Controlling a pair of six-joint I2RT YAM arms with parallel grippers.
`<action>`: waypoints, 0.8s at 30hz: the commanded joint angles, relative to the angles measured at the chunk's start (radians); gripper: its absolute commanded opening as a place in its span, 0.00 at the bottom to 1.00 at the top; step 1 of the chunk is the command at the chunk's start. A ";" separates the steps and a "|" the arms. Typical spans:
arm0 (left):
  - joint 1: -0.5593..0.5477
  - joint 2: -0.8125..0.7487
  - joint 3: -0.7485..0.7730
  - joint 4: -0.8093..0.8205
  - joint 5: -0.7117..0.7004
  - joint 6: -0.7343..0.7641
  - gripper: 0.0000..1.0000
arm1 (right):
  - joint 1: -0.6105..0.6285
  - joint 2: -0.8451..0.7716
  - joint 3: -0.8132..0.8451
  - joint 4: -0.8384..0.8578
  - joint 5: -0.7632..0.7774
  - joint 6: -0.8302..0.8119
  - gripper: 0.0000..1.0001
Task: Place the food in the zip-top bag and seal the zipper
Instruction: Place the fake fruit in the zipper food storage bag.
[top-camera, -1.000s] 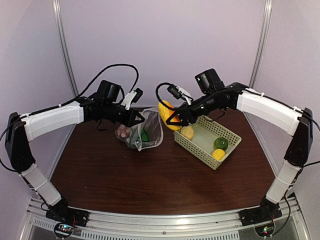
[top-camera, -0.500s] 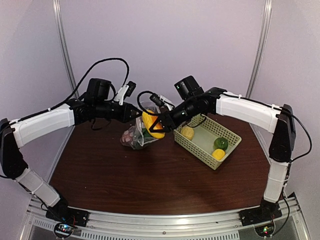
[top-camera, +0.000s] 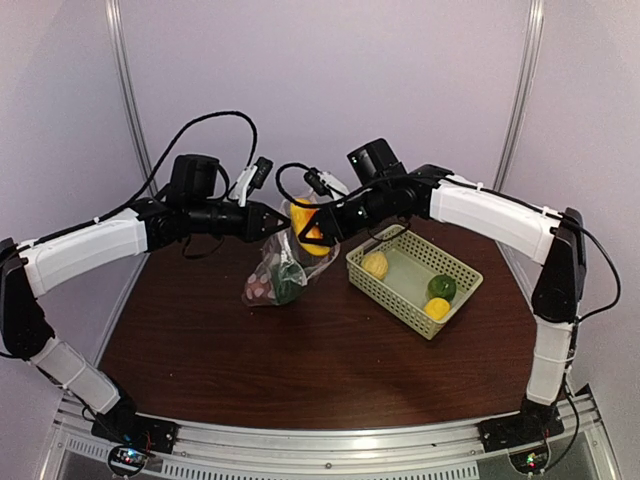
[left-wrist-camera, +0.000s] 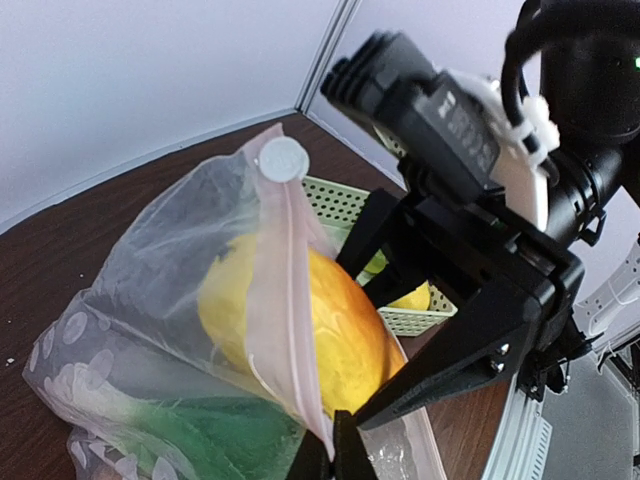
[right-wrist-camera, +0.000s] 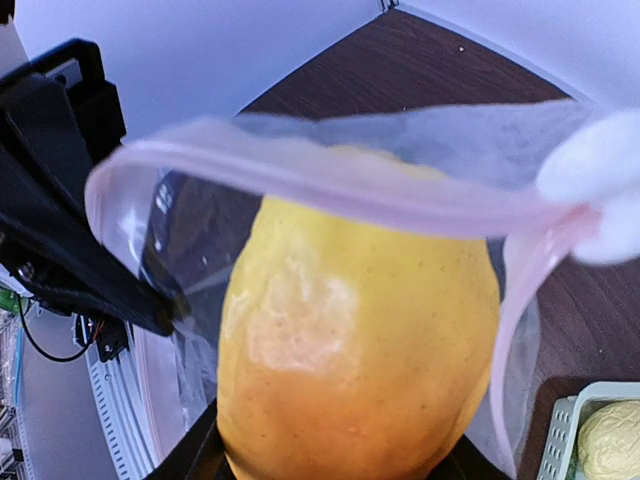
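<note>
**Both my arms lifted, claws close together in the middle**

My left arm (top-camera: 85, 250) reaches toward the right, the forearm almost level. My left gripper (top-camera: 276, 222) is closed tight and pinches the rim of the zip-top bag (left-wrist-camera: 150, 260). My right arm (top-camera: 490, 215) stretches toward the left, elbow high. My right gripper (top-camera: 305, 234) points at the left one, with its fingers half apart, clamping the yellow-orange fruit (right-wrist-camera: 360, 340).

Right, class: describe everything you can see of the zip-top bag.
The zip-top bag is clear, crinkly plastic printed with pale dots, with a pinkish zipper strip and a white round tab along its mouth. It is held up over the table, mouth open, the left jaws shut on its rim. The right jaws hold a yellow-orange fruit partway into the mouth; a green vegetable lies at the bottom.
</note>
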 joint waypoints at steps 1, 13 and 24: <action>-0.001 0.011 -0.007 0.075 0.039 -0.014 0.00 | 0.011 0.050 0.082 -0.022 0.048 0.020 0.50; -0.001 0.012 -0.011 0.063 -0.013 -0.014 0.00 | 0.025 -0.025 0.091 -0.079 -0.012 -0.070 0.80; 0.025 0.001 -0.009 0.050 -0.057 -0.015 0.00 | -0.042 -0.248 -0.052 -0.120 -0.012 -0.243 0.79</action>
